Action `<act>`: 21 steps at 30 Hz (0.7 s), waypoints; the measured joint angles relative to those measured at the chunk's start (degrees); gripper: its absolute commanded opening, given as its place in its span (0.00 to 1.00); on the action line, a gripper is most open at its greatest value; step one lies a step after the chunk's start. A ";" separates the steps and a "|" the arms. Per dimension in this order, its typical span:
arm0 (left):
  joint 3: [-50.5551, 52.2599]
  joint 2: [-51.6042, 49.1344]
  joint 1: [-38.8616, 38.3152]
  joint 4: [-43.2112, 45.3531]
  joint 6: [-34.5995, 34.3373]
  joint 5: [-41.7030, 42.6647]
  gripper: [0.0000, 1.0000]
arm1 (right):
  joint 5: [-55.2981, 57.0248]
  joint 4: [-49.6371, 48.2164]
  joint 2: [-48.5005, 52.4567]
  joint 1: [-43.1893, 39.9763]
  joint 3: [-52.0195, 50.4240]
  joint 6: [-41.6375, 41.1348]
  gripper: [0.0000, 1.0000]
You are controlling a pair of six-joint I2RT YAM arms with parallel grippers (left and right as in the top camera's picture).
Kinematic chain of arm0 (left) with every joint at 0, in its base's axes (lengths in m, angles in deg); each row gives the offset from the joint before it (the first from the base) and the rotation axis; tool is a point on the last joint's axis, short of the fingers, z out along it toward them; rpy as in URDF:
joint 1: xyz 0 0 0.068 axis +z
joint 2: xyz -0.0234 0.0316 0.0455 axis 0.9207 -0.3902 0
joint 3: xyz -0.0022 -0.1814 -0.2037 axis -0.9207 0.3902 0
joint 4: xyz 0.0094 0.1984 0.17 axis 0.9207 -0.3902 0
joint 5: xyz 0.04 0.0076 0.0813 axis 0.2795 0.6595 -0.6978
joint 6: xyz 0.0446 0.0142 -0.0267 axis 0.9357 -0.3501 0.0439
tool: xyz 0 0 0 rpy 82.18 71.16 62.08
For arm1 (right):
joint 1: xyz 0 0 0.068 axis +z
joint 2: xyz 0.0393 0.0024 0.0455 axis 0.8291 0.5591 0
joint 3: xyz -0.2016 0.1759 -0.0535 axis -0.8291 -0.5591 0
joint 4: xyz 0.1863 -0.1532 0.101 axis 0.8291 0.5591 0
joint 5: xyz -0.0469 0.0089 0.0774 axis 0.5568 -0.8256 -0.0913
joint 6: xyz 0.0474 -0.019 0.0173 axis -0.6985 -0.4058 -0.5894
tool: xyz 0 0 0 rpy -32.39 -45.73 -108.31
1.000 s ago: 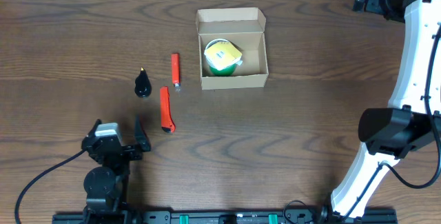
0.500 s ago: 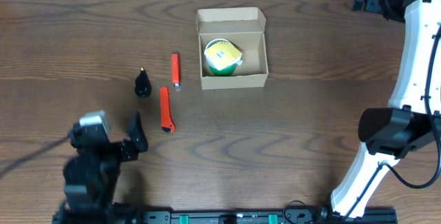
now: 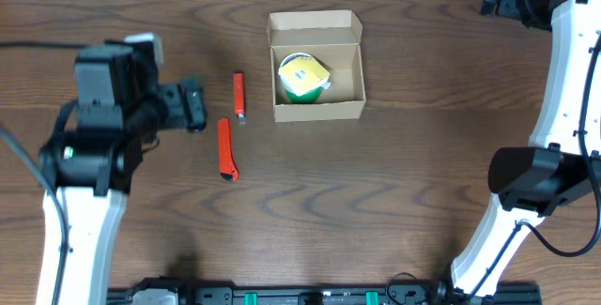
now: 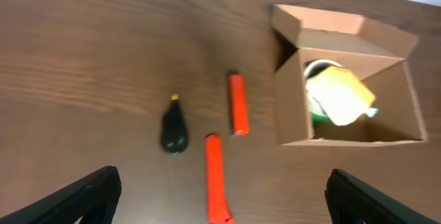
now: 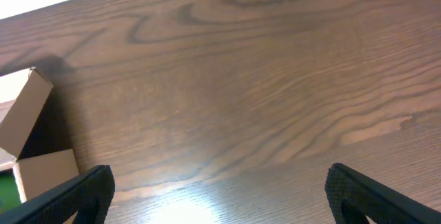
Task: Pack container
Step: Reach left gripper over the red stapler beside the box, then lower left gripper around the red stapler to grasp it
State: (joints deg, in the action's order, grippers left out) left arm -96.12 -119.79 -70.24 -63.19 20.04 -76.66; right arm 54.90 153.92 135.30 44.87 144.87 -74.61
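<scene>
My left gripper [image 3: 188,108], spread wide, hangs above the black bottle [image 4: 173,131]; an off-centre descent could send it rolling.

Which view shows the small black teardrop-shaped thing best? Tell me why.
Left wrist: the black teardrop-shaped thing shows whole and unobstructed, yellow tip included. In the overhead view the left claw hangs over it, so it cannot be told apart from the claw. The right wrist view does not show it at all.

Black object [image 4: 173,129] covered by left arm [image 3: 94,141] overhead, container [image 5: 27,120] cropped in right-wrist view
</scene>
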 measured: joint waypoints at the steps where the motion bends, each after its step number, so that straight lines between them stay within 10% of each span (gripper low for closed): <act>1: -0.57 -1.60 0.00 0.02 -0.02 0.90 0.95 | 0.00 0.00 0.00 0.00 0.00 0.00 0.99; 21: -21.68 -36.54 -1.51 -17.55 0.04 1.77 0.89 | 0.00 0.02 0.00 0.00 -0.02 0.00 0.99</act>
State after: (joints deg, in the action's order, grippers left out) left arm -117.81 -156.33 -71.74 -80.74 20.08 -74.89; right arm 54.90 153.95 135.30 44.87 144.84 -74.61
